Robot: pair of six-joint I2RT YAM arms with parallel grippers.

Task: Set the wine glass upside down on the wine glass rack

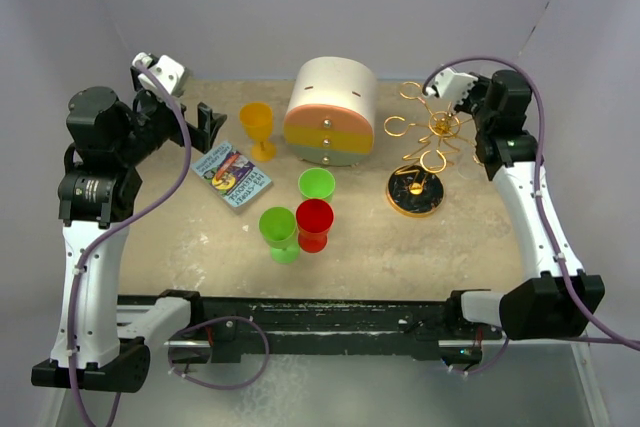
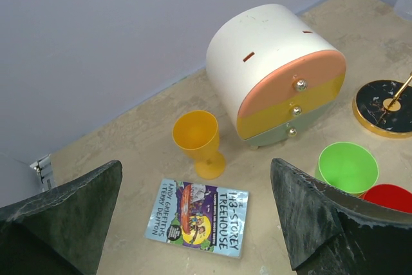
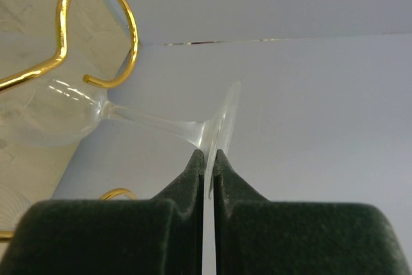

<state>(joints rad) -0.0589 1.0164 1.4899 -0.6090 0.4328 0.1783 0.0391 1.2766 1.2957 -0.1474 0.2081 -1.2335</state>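
My right gripper is shut on the round foot of a clear wine glass, gripping it edge-on. The stem runs left to the bowl and passes just under the open end of a gold loop arm. The wine glass rack is a gold wire stand on a round black-and-gold base at the right of the table. My right gripper is beside its top arms. My left gripper is open and empty at the far left, above a book.
A round white drawer box with orange and yellow bands stands at the back centre. A yellow goblet stands left of it. Two green cups and a red cup stand mid-table. The rack base also shows in the left wrist view.
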